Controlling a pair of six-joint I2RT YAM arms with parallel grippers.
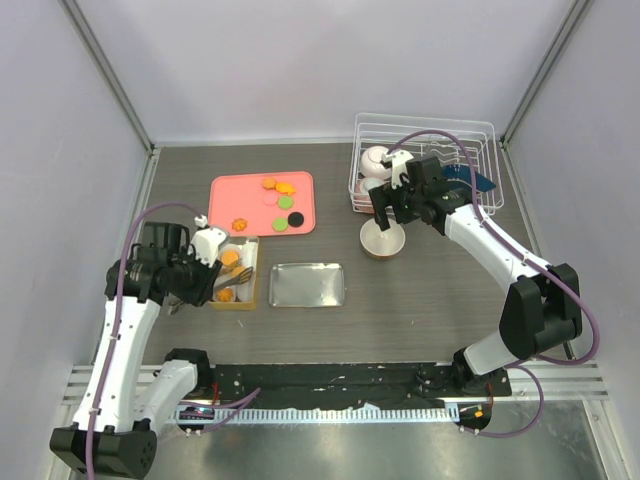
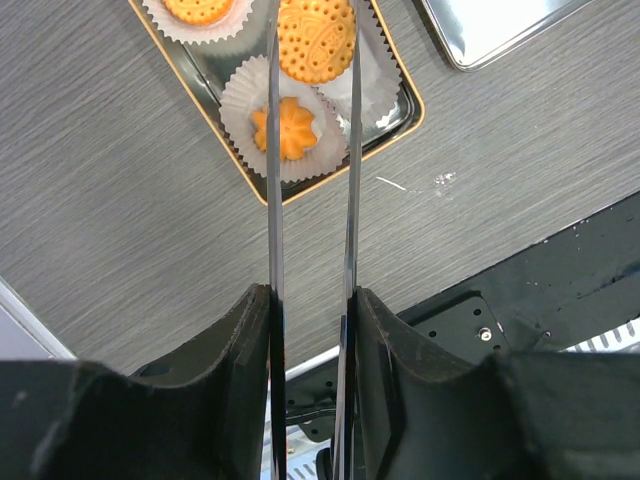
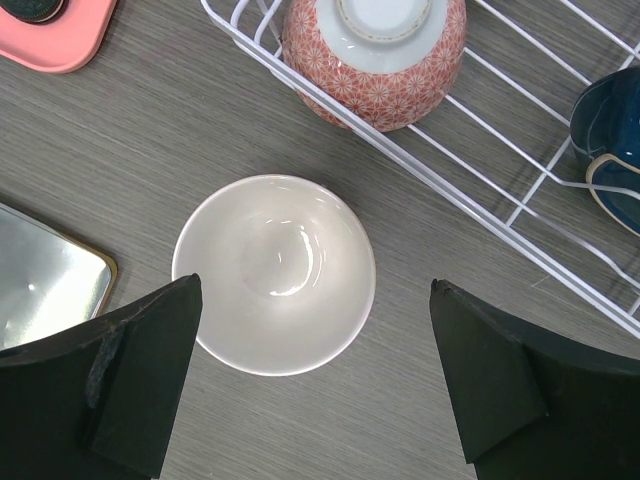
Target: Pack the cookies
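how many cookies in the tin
2, in paper cups, and one held above the tin: flower cookie at the tin's end, round cookie between the tweezers, third cookie at the frame edge. More may be hidden.

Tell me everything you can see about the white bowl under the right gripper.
The white bowl is round, glossy and looks ceramic, plain inside and empty. It stands upright, mouth up, on the grey table, close beside the wire rack. The right gripper hangs open above it, not gripping it.
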